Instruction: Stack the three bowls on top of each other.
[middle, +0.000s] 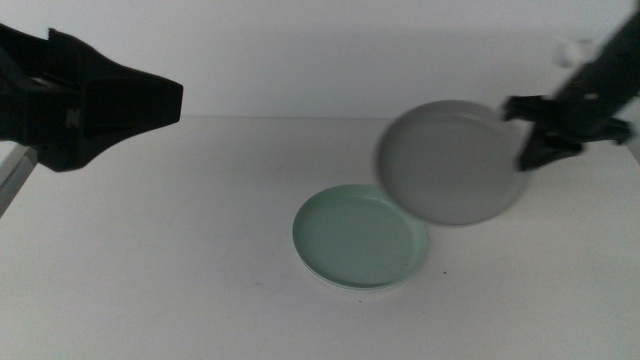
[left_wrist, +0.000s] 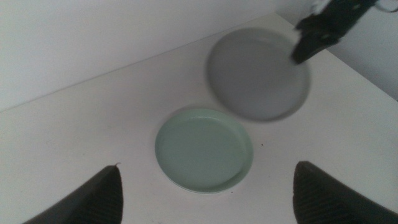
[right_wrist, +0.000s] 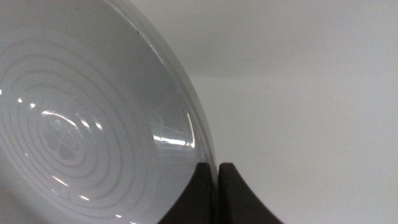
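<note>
At the upper left of the middle view we see the left gripper (middle: 150, 100) raised above the table (middle: 150, 260), well apart from the bowls; its own wrist view shows its two jaws spread wide with nothing between them, so we treat this arm as waiting. Moving toward the centre, the mint green bowl (middle: 361, 238) sits upright on the table in the lower middle of the frame. We see only a faint paler edge under its rim, and we cannot tell whether the white bowl lies beneath it; no white bowl is otherwise in view. To the upper right of it, the grey bowl (middle: 452, 162) is lifted off the surface and tilted, its lower edge overlapping the mint bowl's upper right rim in the frame. At the right edge, the right gripper (middle: 532, 140) holds this grey bowl by its rim; the right wrist view shows the jaws closed tight on the rim's edge. We judge the step in hand to be carrying the grey bowl to the stack. The next move calls for centring it over the mint bowl, levelling it, lowering it, then releasing.
</note>
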